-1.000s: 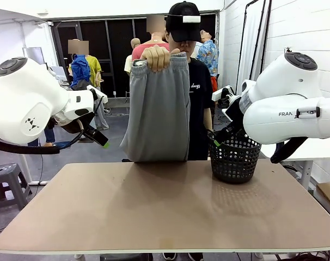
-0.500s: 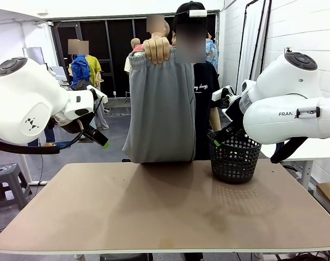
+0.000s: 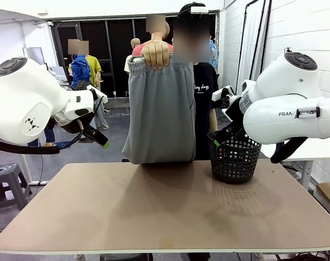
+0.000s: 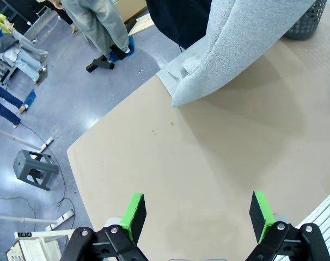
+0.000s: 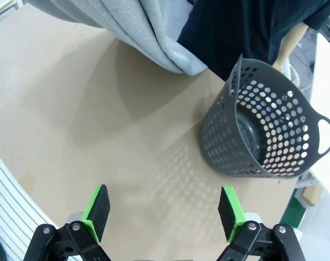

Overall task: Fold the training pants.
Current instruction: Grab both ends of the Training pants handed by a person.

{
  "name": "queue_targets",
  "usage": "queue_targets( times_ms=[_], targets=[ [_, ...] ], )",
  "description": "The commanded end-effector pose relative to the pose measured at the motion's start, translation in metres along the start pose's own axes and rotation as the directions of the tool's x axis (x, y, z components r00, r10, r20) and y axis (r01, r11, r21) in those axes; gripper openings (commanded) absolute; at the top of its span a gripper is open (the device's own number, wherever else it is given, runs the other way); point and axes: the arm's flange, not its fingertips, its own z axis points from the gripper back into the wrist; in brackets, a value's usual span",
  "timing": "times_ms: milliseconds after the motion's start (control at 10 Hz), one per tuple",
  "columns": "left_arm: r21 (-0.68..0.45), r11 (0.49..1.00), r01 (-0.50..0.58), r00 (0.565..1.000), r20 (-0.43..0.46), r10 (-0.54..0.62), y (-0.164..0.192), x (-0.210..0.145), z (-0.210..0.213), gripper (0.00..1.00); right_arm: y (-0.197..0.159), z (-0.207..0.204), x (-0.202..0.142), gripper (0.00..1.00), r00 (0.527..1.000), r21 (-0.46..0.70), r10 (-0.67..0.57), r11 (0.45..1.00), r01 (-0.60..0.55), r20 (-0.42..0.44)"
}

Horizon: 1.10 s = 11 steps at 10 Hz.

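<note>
One training pants (image 3: 159, 114), one basket (image 3: 234, 159), one hand (image 3: 157, 54), two gaping grippers (image 4: 197, 213) (image 5: 164, 211).

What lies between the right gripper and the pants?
Bare table, as the right wrist view shows. The right gripper hovers open over it, the pants hang at the far edge, and the basket stands off to one side.
</note>
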Motion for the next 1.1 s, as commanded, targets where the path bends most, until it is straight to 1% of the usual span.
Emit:
queue_targets(
  times_ms=[0,200,300,400,500,600,700,900,1000],
  targets=[
    [-0.001,1.000,0.001,1.000,0.000,-0.001,0.000,0.000,0.000,1.00,0.000,-0.001,0.000,1.00,1.000,0.002,-0.001,1.000,0.001,-0.002],
    [-0.001,1.000,0.001,1.000,0.000,-0.001,0.000,0.000,0.000,1.00,0.000,0.000,0.000,1.00,1.000,0.000,0.000,1.000,0.000,0.000],
    [0.000,1.000,0.000,1.000,0.000,0.000,0.000,0.000,0.000,1.00,-0.008,0.001,0.000,1.00,0.997,-0.031,0.071,0.997,-0.070,0.017],
    [-0.006,0.992,0.122,0.992,-0.013,-0.122,0.003,0.000,0.003,1.00,-0.016,0.003,0.001,1.00,0.988,-0.010,0.146,0.989,-0.145,0.042],
    [-0.017,0.969,0.248,0.968,-0.022,-0.248,0.006,0.000,0.004,1.00,-0.024,0.004,0.000,1.00,0.974,-0.009,0.225,0.974,-0.225,0.028],
    [-0.044,0.939,0.341,0.939,-0.040,-0.343,0.010,-0.001,0.005,1.00,-0.032,0.005,-0.002,1.00,0.950,0.000,0.312,0.950,-0.312,0.012],
    [-0.082,0.908,0.411,0.908,-0.047,-0.416,0.015,-0.001,0.004,1.00,-0.038,0.003,-0.003,1.00,0.926,0.008,0.377,0.926,-0.377,-0.016],
    [-0.161,0.842,0.514,0.848,-0.056,-0.528,0.030,-0.004,-0.005,1.00,-0.049,-0.003,-0.003,1.00,0.882,0.082,0.468,0.882,-0.463,-0.053],
    [-0.230,0.810,0.540,0.825,-0.045,-0.563,0.040,-0.007,-0.011,1.00,-0.053,-0.008,-0.003,1.00,0.848,0.127,0.524,0.849,-0.513,-0.078]
  ],
)
